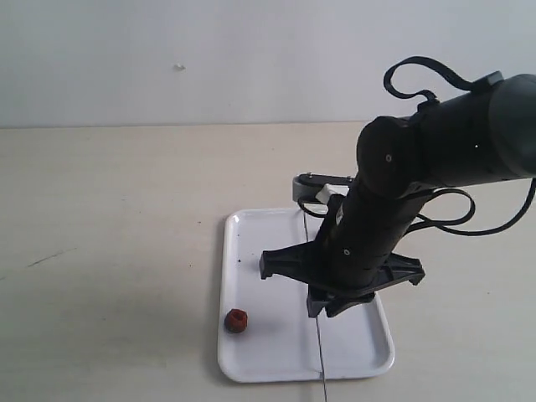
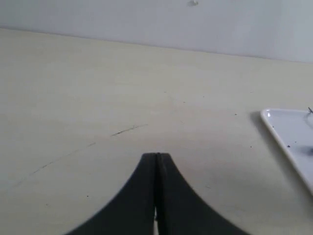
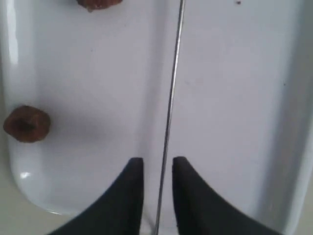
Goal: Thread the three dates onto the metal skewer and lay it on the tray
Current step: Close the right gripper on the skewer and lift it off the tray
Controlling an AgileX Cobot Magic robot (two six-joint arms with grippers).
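Observation:
The white tray [image 1: 268,251] lies in the middle of the table. The metal skewer [image 1: 319,347] rests lengthwise on it, with its near end past the tray's front rim. In the right wrist view the skewer [image 3: 170,107] runs straight between the two fingers of my right gripper [image 3: 157,161]. That gripper is open, with a gap on each side of the rod. It [image 1: 322,310] hangs low over the tray. One date [image 1: 235,320] lies loose near the tray's front left corner. Two dates [image 3: 27,124] [image 3: 98,4] show on the tray [image 3: 234,98], beside the skewer. My left gripper [image 2: 157,155] is shut and empty over bare table.
The tray's corner [image 2: 288,132] shows at the edge of the left wrist view, well away from the left gripper. The right arm [image 1: 435,159] reaches in from the right and hides the tray's back right part. A pale wall stands behind the table.

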